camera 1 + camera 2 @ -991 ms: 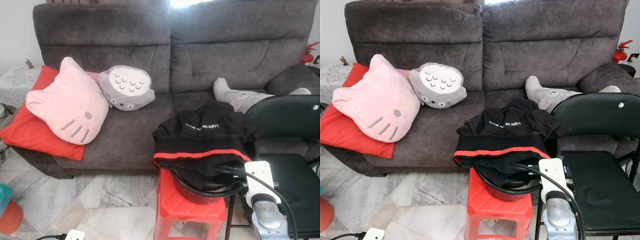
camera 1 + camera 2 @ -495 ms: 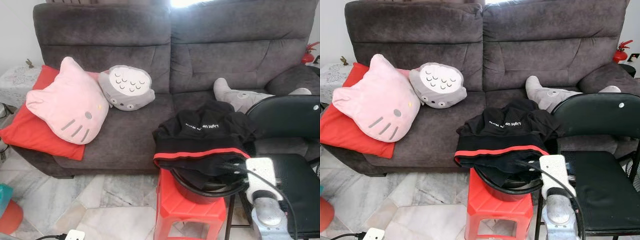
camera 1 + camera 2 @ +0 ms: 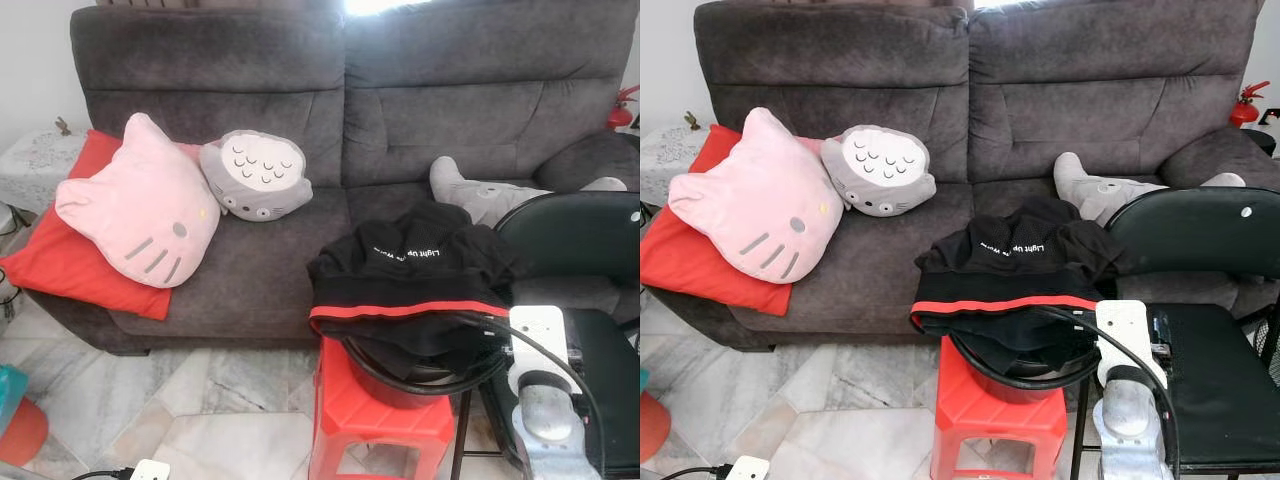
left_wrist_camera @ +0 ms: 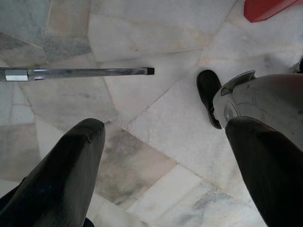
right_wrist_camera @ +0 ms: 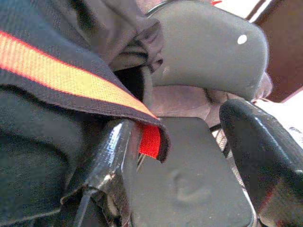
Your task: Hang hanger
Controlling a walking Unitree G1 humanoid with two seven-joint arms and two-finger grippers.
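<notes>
A black garment with a red stripe (image 3: 405,275) lies heaped over a black basin (image 3: 372,372) on a red stool (image 3: 385,420) in front of the sofa. My right arm's white wrist (image 3: 540,345) reaches in from the lower right, at the garment's right edge. In the right wrist view my right gripper (image 5: 179,120) is open: one finger (image 5: 113,156) sits under the red-striped hem (image 5: 61,78), the other (image 5: 255,146) over the black chair seat (image 5: 189,189). My left gripper (image 4: 165,125) hangs open above the marble floor.
A black folding chair (image 3: 590,235) stands right of the stool. The grey sofa (image 3: 450,110) holds a pink cat cushion (image 3: 135,205), a grey round plush (image 3: 258,178) and a grey toy (image 3: 480,195). A metal rod (image 4: 80,72) lies on the floor near my foot (image 4: 208,94).
My right wrist has shifted a little to the right, toward the chair. The garment, basin and stool stay as they were.
</notes>
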